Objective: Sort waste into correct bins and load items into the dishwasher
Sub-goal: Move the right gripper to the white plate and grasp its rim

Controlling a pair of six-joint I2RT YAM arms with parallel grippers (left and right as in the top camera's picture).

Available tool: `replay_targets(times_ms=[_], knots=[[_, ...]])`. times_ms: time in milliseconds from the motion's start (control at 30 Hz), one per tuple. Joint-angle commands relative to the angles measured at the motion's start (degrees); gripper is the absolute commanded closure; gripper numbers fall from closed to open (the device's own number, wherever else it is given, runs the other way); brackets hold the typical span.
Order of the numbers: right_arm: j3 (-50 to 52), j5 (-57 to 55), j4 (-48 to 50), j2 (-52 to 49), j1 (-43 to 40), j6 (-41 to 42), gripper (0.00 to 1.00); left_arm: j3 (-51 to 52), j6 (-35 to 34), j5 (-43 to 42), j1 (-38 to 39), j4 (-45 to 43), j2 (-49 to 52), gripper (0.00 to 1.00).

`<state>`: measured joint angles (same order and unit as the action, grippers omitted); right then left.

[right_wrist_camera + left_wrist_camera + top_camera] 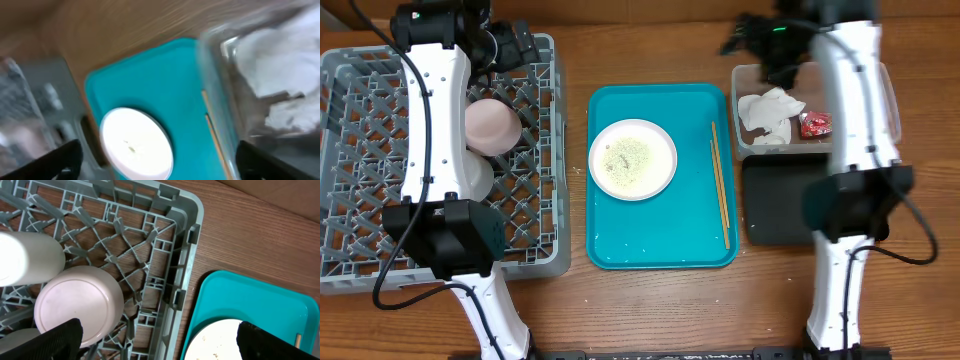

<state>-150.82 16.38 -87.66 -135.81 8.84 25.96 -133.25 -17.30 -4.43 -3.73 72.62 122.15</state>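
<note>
While my left jaws and right jaws both gape empty, the napkin (767, 108) and red wrapper (814, 124) lie in the clear tub (736, 110), the grain-strewn plate (632, 159) on the teal tray (660, 230).

My left arm (432, 110) and right arm (860, 90) wear white shells with black joint housings and thin black cables; the right shows a green light.

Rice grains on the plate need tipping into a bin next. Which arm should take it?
Right, probably. The right fingers are open above the clear tub, with the black tray just beside it, so the plate has a short trip. The left fingers are over the dish rack, farther from both bins.
</note>
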Motion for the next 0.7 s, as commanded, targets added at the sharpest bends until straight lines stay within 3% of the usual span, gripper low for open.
replay_targets(times_ms=[0,167,333,533,600,667], knots=[[0.1,-12.9,1.4,1.7,5.9,-3.9,0.00,-1.4,-1.1,0.6,-0.1,-0.1,-2.2,0.00],[0.8,-12.1,4.8,1.4,12.3,-4.2,0.00,-1.4,-0.9,0.6,-0.1,0.0,-2.2,0.00],[3.4,-12.5,6.4,-0.4,18.8,-13.1,0.00,-1.4,-0.9,0.6,-0.1,0.0,-2.2,0.00],[11.4,-20.6,6.8,-0.8,25.9,-14.0,0.02,-1.4,-0.9,0.6,-0.1,0.2,-2.2,0.00],[14.3,-22.1,7.0,-0.8,27.7,-14.0,0.10,-1.4,-0.9,0.6,-0.1,0.2,-2.2,0.00],[16.8,-22.6,7.6,-0.8,28.7,-14.0,0.27,-1.4,-0.9,0.6,-0.1,0.3,-2.2,0.00]])
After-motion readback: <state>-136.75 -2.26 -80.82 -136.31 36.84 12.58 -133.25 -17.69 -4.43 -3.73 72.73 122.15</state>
